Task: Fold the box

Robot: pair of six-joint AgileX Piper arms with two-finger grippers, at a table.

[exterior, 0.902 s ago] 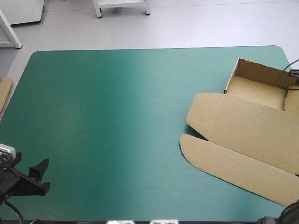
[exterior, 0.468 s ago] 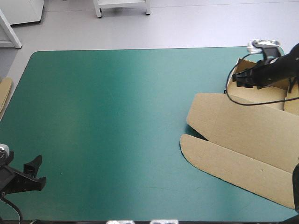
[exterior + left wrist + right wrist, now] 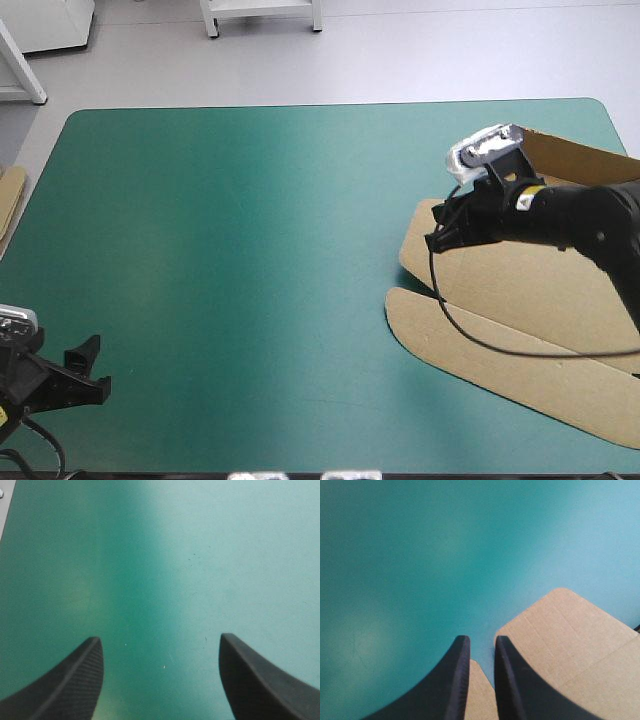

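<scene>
The brown box (image 3: 520, 290) lies at the table's right side, its lid and long front flap (image 3: 490, 350) flat on the teal-green cover. Only the tray's far wall (image 3: 575, 155) shows behind my right arm. My right gripper (image 3: 432, 240) hovers over the lid's left rounded corner and points toward the table's middle. In the right wrist view its fingers (image 3: 457, 680) stand almost together with nothing between them, and the right gripper (image 3: 481, 641) is above the notch between the lid corner (image 3: 560, 640) and the flap. My left gripper (image 3: 90, 365) (image 3: 160, 638) is open over bare cover at the front left.
An edge of more brown board (image 3: 10, 200) shows at the table's left edge. The teal-green cover (image 3: 250, 250) is bare between the two grippers.
My right arm came in from the right edge, passed over the tray and moved left and nearer, to the lid's left corner. The left gripper only shifted slightly at the front left.
</scene>
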